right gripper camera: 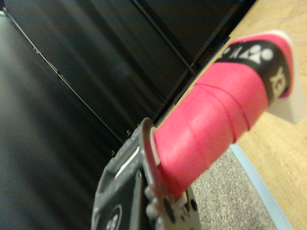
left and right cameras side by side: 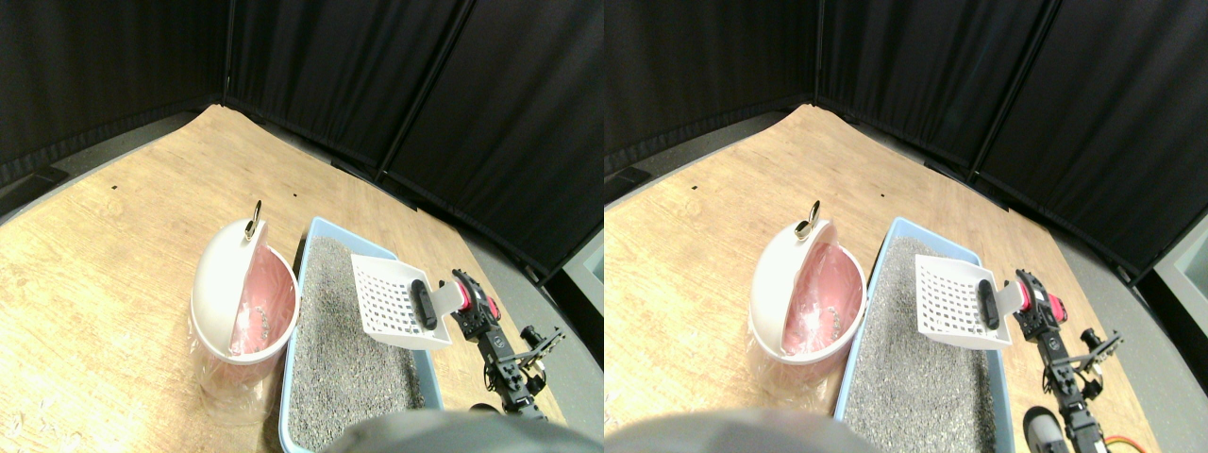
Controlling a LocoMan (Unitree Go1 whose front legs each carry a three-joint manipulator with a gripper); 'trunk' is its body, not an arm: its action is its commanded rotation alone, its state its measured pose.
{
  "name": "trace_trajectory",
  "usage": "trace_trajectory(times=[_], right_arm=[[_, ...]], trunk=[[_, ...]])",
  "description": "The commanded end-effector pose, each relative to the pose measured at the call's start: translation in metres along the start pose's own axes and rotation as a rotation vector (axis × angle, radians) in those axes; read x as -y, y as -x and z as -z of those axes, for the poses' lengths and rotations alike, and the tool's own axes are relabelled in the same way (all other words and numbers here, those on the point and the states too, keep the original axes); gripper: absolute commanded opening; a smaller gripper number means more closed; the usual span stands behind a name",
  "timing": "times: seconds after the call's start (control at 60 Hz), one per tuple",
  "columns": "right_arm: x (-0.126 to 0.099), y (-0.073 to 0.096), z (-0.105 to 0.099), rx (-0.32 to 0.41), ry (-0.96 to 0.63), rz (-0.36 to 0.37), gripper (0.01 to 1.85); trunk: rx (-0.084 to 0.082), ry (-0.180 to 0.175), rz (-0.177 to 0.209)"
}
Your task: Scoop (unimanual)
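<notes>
The white slotted scoop (left and right cameras side by side: 392,300) is hanging tilted above the grey litter (left and right cameras side by side: 344,359) in the light blue litter box (left and right cameras side by side: 305,274), its perforated blade facing the white and pink bin (left and right cameras side by side: 241,297) just beside the box on the wooden floor (left and right cameras side by side: 104,264). A black oval piece is showing at the base of the blade, where the handle begins. That handle is wrapped in bright pink tape (right gripper camera: 211,124) with a black printed band near the white blade end, and in the wrist view it is filling the middle of the picture beside the dark frame of the right gripper (left and right cameras side by side: 469,307). The fingers appear to be clamped on the pink handle, though the contact itself is partly hidden. Black curtains (left and right cameras side by side: 359,75) are standing behind the floor.
</notes>
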Motion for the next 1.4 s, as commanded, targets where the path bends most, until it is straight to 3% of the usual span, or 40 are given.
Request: trace_trajectory(times=[0.017, 0.183, 0.317, 0.7, 1.2, 1.4], right_arm=[[-0.006, -0.002, -0.013, 0.046, 0.033, -0.023, 0.06], [-0.017, -0.009, -0.019, 0.029, 0.077, -0.055, 0.06], [-0.027, -0.015, -0.017, -0.016, 0.101, -0.087, 0.06], [-0.055, -0.033, -0.006, -0.109, 0.198, -0.202, 0.06], [-0.101, -0.05, -0.003, -0.201, 0.314, -0.332, 0.06], [-0.115, -0.057, -0.003, -0.245, 0.356, -0.334, 0.06]], trunk=[[0.006, 0.005, -0.025], [0.011, 0.022, -0.047], [0.009, 0.038, -0.074], [0.022, 0.092, -0.157], [0.035, 0.154, -0.218], [0.045, 0.174, -0.236]])
